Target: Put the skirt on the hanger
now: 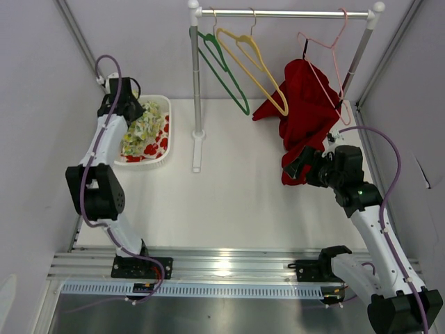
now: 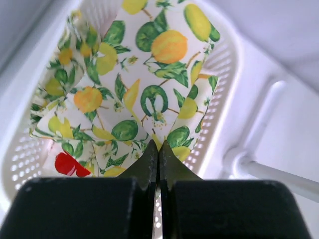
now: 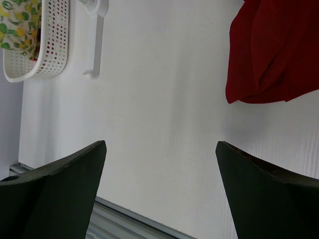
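White table (image 1: 229, 202), lemon-print skirt (image 2: 149, 79) in basket (image 2: 225, 57)

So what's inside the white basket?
A lemon-print cloth fills most of the basket. A red-patterned piece shows beneath it along one side. The basket's floor, and anything else under the two, is covered.

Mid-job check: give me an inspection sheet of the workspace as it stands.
Surface: white table.
Job's things: red skirt hangs from pink hanger on rack.
Also for the job: green hanger and yellow hanger, both bare; basket holds lemon cloth.
Grippers: left gripper shut, tips at lemon cloth; right gripper open over table, beside skirt.
Cables: purple cable on each arm, no snag seen.
Surroundings: grey walls, nothing else seen.
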Robot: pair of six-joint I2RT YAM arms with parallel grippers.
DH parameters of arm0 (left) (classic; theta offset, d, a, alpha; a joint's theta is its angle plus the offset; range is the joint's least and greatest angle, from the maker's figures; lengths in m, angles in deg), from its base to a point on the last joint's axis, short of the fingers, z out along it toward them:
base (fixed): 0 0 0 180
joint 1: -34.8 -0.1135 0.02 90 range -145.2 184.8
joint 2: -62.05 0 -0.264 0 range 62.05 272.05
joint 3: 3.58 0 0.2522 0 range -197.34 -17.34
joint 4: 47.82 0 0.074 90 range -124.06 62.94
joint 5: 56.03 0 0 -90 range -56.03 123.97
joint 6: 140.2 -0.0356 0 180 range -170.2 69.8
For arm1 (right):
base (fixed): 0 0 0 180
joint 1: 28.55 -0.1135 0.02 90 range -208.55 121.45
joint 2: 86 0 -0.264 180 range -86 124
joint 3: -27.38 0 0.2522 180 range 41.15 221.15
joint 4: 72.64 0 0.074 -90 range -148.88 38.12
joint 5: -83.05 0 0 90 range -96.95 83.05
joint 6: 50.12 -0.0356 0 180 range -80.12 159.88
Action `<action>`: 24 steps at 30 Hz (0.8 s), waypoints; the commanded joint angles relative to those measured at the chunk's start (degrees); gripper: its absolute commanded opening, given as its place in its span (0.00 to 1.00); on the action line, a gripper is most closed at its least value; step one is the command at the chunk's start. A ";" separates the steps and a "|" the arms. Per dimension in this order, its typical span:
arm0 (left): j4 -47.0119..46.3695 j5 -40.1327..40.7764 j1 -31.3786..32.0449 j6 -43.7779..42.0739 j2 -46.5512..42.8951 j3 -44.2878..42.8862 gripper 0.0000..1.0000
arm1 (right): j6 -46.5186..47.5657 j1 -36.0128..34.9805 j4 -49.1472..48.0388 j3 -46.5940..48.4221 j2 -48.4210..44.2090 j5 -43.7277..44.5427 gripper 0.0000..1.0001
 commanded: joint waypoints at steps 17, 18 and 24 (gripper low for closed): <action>-0.41 8.95 23.82 -9.51 -32.98 1.73 0.00 | 0.51 -0.28 -4.97 2.64 2.07 -1.66 0.99; -0.41 9.39 25.05 -10.38 -34.12 1.74 0.00 | 0.52 -0.28 -4.97 2.64 2.17 -1.66 0.99; 4.58 6.86 31.39 -9.87 -41.77 2.00 0.00 | 0.69 -0.46 -4.71 2.82 1.82 -1.48 0.99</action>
